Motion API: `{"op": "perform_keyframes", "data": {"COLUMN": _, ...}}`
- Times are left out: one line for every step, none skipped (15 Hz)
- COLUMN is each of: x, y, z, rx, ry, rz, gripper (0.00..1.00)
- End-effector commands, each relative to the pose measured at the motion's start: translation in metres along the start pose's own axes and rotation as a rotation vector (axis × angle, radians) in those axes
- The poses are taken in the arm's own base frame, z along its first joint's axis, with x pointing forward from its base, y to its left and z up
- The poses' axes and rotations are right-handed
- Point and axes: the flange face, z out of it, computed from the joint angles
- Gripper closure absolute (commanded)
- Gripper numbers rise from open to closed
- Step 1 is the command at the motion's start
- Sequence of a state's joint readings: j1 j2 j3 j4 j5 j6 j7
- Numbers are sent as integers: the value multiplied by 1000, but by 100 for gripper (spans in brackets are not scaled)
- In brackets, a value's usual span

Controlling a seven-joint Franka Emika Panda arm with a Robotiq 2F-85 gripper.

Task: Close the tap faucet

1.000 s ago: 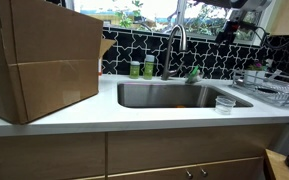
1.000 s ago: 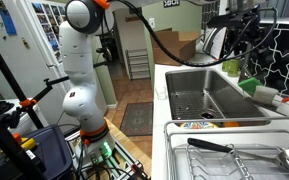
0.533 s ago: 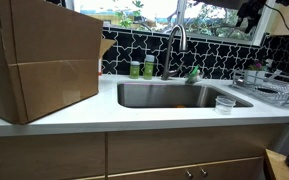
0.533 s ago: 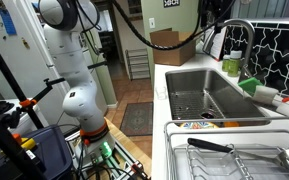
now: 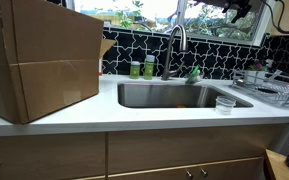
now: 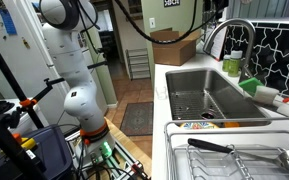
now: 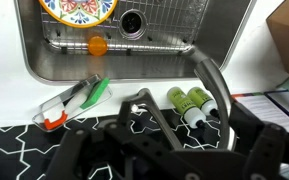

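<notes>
The tap faucet [image 5: 177, 42] is a tall steel gooseneck behind the sink [image 5: 134, 97]. It also shows in an exterior view [image 6: 227, 30] and in the wrist view [image 7: 215, 92], where its arch curves over the sink rim. My gripper [image 5: 238, 10] hangs high above the counter, up and to the right of the faucet and apart from it. In the wrist view its dark fingers [image 7: 162, 142] are spread wide and hold nothing. A thin steel lever [image 7: 149, 112] shows between them.
Two green soap bottles [image 5: 142, 68] stand beside the faucet base. A big cardboard box [image 5: 39, 60] fills one end of the counter. A clear cup [image 5: 224, 103] and a dish rack [image 5: 274, 92] sit at the other end. A patterned plate [image 7: 77, 8] and an orange ball [image 7: 98, 45] lie in the sink.
The arm's upper links swung over during the first half second. The gripper rose toward the top of the exterior view, high above the counter. Little changed since.
</notes>
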State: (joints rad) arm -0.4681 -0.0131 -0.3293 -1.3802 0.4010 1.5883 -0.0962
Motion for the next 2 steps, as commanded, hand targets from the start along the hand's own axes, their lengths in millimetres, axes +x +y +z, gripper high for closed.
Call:
{"op": "perform_keyframes", "data": {"x": 2, "y": -3, "z": 6, "rx": 0, "ry": -6, "rz": 1, "gripper": 0}}
{"op": "perform_keyframes", "data": {"x": 3, "y": -2, "z": 8, "rx": -1, "ry": -8, "rz": 3, "gripper": 0}}
